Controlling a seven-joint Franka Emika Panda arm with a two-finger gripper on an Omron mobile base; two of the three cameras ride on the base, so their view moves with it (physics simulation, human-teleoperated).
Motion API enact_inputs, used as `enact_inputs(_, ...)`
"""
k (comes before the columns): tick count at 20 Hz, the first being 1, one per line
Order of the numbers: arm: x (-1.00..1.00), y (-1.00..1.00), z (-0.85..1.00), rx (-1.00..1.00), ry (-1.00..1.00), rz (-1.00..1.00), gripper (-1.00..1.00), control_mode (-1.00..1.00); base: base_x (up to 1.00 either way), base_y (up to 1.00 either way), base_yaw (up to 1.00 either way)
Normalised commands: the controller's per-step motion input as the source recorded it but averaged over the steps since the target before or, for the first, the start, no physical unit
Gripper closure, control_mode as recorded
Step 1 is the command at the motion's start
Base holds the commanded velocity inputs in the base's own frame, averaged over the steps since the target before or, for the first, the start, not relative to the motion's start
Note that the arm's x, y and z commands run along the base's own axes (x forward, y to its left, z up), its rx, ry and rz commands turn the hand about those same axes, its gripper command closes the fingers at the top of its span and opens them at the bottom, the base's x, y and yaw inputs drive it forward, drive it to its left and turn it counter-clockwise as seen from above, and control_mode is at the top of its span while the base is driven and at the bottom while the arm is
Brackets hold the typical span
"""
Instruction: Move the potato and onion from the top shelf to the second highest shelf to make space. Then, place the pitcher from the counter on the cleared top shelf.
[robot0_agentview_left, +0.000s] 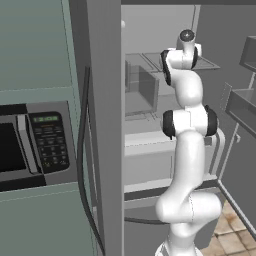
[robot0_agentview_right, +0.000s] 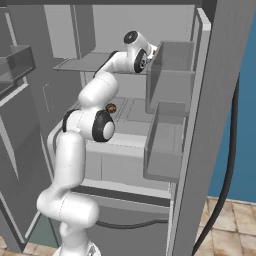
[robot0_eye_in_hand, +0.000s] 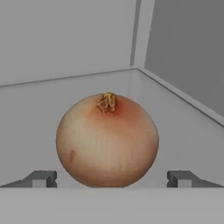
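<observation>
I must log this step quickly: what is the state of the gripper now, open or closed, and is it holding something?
Gripper: open, holding nothing; the onion sits between its fingertips, not yet clamped.

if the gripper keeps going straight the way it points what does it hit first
Most likely the onion: it sits dead ahead between the open fingertips of the gripper, on the top shelf. The fridge's back wall lies behind it.

The onion (robot0_eye_in_hand: 107, 140) sits centre frame on the top shelf (robot0_eye_in_hand: 183, 131), between the gripper's (robot0_eye_in_hand: 112, 178) spread fingertips.
</observation>
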Motion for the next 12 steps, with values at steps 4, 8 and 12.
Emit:
enact_inputs(4, 0.35, 0.0, -0.05, 0.0, -0.03, 0.0, 1.0, -1.0, 0.0, 0.0, 0.0)
enact_inputs(8, 0.26, 0.0, -0.08, 0.0, -0.11, 0.0, 1.0, -1.0, 0.0, 0.0, 0.0)
enact_inputs(12, 0.02, -0.03, -0.43, 0.0, -0.2, 0.0, 1.0, -1.0, 0.0, 0.0, 0.0)
